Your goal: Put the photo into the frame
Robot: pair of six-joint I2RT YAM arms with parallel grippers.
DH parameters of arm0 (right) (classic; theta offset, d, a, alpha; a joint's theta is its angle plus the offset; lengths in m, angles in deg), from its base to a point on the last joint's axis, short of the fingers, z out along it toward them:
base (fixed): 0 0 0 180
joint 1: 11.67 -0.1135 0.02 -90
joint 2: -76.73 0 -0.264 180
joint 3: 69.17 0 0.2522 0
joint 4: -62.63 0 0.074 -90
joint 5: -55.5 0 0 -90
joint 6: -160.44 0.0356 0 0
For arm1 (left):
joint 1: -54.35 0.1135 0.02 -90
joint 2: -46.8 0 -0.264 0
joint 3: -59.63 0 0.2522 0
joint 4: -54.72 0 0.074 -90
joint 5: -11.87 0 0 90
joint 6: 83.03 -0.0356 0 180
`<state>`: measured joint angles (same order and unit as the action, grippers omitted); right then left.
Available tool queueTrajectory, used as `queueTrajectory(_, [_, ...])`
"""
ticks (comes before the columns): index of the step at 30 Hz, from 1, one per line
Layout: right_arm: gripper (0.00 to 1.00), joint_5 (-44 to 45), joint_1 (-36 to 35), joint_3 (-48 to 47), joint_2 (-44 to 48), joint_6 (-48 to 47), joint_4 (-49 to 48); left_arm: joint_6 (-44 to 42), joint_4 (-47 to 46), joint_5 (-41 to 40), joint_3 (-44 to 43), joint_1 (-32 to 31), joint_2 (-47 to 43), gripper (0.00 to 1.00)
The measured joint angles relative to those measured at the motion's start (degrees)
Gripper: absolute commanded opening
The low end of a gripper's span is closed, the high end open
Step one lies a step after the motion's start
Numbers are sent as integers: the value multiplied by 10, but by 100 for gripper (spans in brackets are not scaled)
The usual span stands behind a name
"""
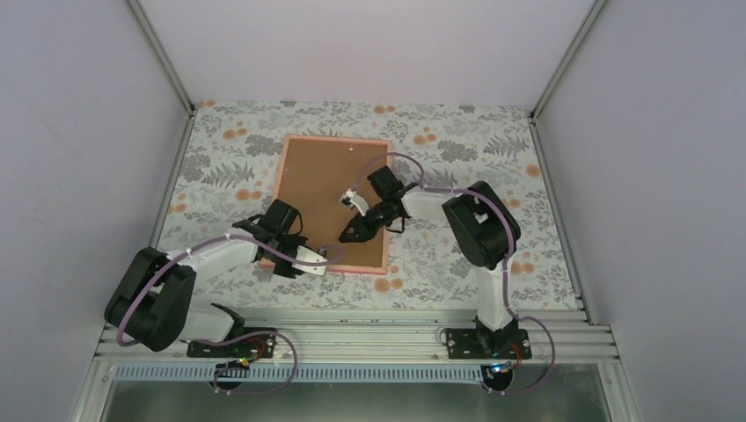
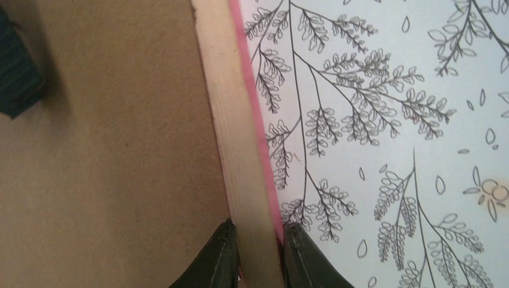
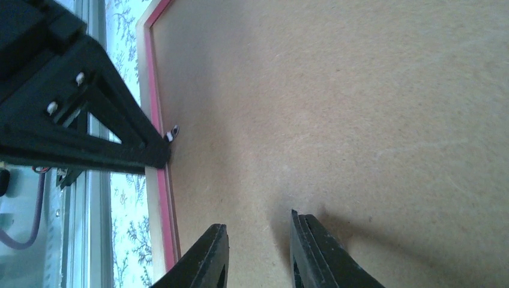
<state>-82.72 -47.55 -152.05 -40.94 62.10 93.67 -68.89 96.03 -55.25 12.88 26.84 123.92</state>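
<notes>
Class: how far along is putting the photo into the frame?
Done: the brown backing board lies inside the frame. In hand: the left gripper pinches the frame's rail; the right gripper hangs over the board, jaws apart. Left: unclear, the photo shows in no view.

Top view: the frame corner at 7 o'clock is covered by the left hand and its wrist. The backing board hides whatever lies under it. Left wrist view: fingers cropped at 6 o'clock. A dark shape at 9 o'clock is blurred and cut off, can't ID. Right wrist view: right hand fingers cropped at 6 o'clock, board contact unclear. The tab by the rail is too small to make out.
</notes>
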Motion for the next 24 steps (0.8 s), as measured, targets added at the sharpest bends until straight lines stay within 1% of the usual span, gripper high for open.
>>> queueTrajectory(2, [28, -5, -1, 6, 3, 0, 2, -3, 12, -7, -3, 2, -3, 9])
queueTrajectory(6, [27, -18, -2, 15, 9, -1, 12, -4, 44, -15, -14, 5, -7, 35])
queueTrajectory(8, [27, -17, -3, 16, 12, -1, 14, 10, 78, -5, -37, 13, -15, 41])
queueTrajectory(11, [28, -7, -2, 21, 23, 3, 16, 64, 99, 21, -91, 49, -35, 49])
queueTrajectory(13, [28, 1, -1, 25, 33, 11, 19, 112, 91, 30, -127, 84, -40, 52])
queueTrajectory(16, [28, 16, -1, 25, 44, 25, 19, 197, 64, 24, -159, 142, -31, 55])
queueTrajectory(20, [28, 25, -6, 19, 52, 47, 11, 296, 38, -6, -171, 208, 18, 58])
queueTrajectory(24, [27, 30, -21, 9, 53, 68, -10, 376, 33, -32, -174, 245, 73, 57])
